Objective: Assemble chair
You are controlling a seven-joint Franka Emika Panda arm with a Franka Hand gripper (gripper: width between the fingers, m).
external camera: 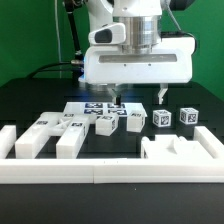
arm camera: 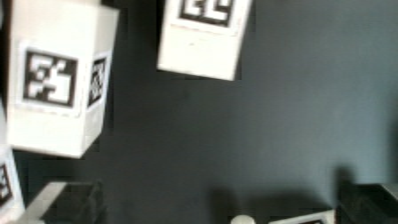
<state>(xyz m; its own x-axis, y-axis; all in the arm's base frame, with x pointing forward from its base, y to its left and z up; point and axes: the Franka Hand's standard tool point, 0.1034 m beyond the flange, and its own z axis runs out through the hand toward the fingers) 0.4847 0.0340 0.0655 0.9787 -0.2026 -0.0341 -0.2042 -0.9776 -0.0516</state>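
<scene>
The chair's white tagged parts lie on the black table. Two long bars (external camera: 35, 138) (external camera: 70, 138) sit at the exterior view's left. Blocky pieces (external camera: 104, 122) (external camera: 135, 120) lie in the middle. Two small cubes (external camera: 161, 118) (external camera: 187, 116) stand at the right. My gripper (external camera: 140, 100) hangs above the table in front of the middle pieces, jaws wide apart and empty. In the wrist view the gripper (arm camera: 222, 203) is open over bare black table, with two tagged white blocks (arm camera: 63, 85) (arm camera: 205, 35) ahead of it, untouched.
The marker board (external camera: 88, 106) lies behind the middle parts. A long white border rail (external camera: 100, 172) runs along the front, with a white bracket-shaped rail piece (external camera: 182, 150) at the exterior view's right. Green backdrop behind.
</scene>
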